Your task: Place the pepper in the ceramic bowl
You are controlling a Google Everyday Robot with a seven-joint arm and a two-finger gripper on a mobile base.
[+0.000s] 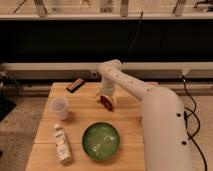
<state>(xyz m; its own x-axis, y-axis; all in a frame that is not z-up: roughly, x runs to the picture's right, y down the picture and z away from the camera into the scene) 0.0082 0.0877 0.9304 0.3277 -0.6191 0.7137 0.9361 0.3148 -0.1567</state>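
While my white arm bends down over the middle of the pale wooden bench, my hand sits right on the small, slim, dark red-brown pepper; I cannot tell whether it is gripped. The round, glossy green ceramic bowl stands empty nearer the front edge, apart from the pepper. A translucent white plastic cup, a small white bottle lying flat and a dark rectangular block occupy the left side.
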